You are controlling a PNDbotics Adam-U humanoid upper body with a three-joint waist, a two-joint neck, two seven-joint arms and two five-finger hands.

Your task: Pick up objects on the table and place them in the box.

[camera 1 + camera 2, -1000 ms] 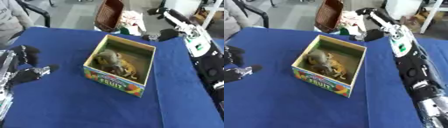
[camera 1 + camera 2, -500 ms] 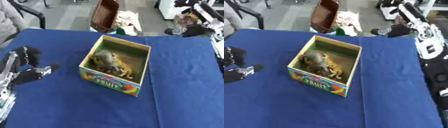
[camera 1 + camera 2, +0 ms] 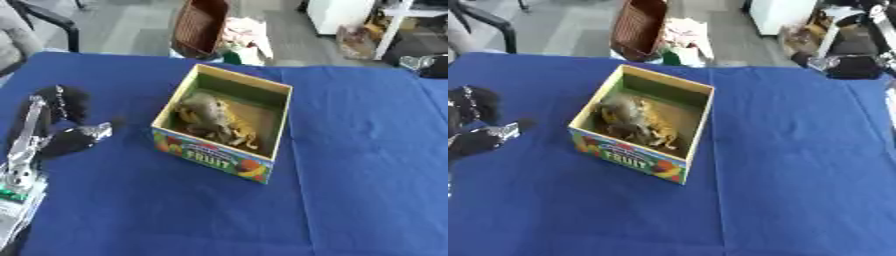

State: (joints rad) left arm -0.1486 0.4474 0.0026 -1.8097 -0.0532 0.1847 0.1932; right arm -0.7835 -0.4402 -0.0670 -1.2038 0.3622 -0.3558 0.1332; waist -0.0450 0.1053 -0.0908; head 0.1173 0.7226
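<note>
Left eye view: the table, covered in a blue cloth, filled most of the frame.
Box: a cardboard box stood open-topped near the middle of the table, slightly left of centre, turned at an angle; its near side carried fruit pictures and the word FRUIT.
Box contents: a heap of grey and yellow-brown objects lay inside, toward the left part of the box; single items could not be made out.
Left hand: the left hand hung over the cloth at the left edge, well apart from the box, black with a silver piece; fingers looked relaxed and spread, holding nothing.
Left arm: the silver forearm ran from the near left corner up to that hand.
Right hand: the right hand showed at the far right edge, over the table's far border, dark with a silver joint; whether its fingers were apart or together could not be told.
Beyond the table: a brown basket stood on the floor past the far edge, with pale crumpled stuff just right of it.
Table surface: only the box showed resting on the cloth.
</note>
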